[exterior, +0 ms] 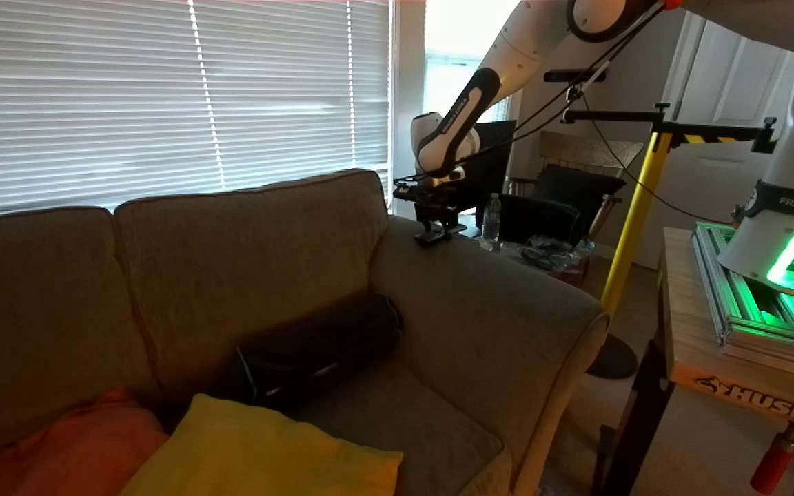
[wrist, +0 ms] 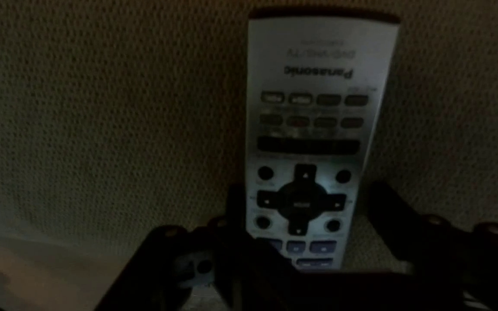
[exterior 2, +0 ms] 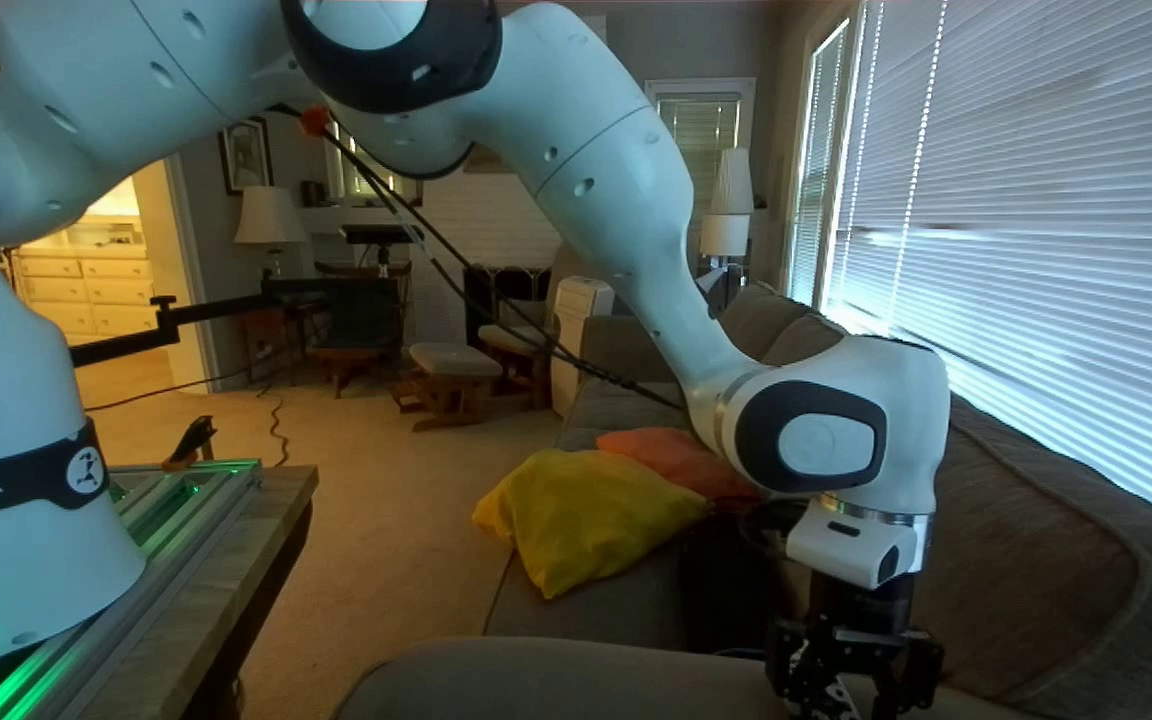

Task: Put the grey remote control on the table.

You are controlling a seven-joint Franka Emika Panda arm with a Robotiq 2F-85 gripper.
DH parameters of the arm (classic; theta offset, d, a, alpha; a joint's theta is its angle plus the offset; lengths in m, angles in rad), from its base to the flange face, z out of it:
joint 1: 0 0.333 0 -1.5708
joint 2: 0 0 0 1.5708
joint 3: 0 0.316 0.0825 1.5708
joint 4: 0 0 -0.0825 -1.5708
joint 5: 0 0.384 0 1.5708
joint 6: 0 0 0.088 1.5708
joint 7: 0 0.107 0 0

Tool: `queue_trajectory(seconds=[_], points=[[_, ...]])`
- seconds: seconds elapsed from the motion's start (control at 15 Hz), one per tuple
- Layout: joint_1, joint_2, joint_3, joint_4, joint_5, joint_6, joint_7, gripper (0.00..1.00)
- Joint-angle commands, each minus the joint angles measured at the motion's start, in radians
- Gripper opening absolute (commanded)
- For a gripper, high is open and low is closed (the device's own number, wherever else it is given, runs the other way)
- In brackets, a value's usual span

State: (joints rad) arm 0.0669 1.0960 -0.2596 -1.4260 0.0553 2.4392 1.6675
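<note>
Robotiq gripper [wrist: 305, 194], fingers apart, straddles the Panasonic remote control [wrist: 311, 129] lying on woven upholstery in the wrist view. In an exterior view the gripper is low at the sofa's armrest [exterior: 493, 289]. In an exterior view the Panda arm [exterior 2: 626, 190] bends down there.

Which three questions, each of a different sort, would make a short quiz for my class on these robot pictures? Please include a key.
1. Multiple choice: which brand name is printed on the grey remote control? A) Sony, B) Panasonic, C) Philips.
2. True or false: the yellow pillow lies on the sofa.
3. Fill in the blank: in the wrist view, part of the grey remote control shows between two dark ....

Key: 1. B; 2. true; 3. fingers.
</note>
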Motion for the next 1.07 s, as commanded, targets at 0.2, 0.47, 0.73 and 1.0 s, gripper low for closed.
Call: queue_trajectory(seconds=[0.2,0.47,0.73,1.0], points=[[0.001,0.009,-0.008,0.029,-0.019,-0.02,0.008,0.33],[-0.009,-0.099,-0.003,-0.064,-0.026,-0.007,-0.065,0.33],[-0.025,-0.284,-0.008,-0.219,-0.062,-0.008,-0.261,0.33],[-0.048,-0.459,-0.024,-0.37,-0.135,-0.025,-0.504,0.33]])
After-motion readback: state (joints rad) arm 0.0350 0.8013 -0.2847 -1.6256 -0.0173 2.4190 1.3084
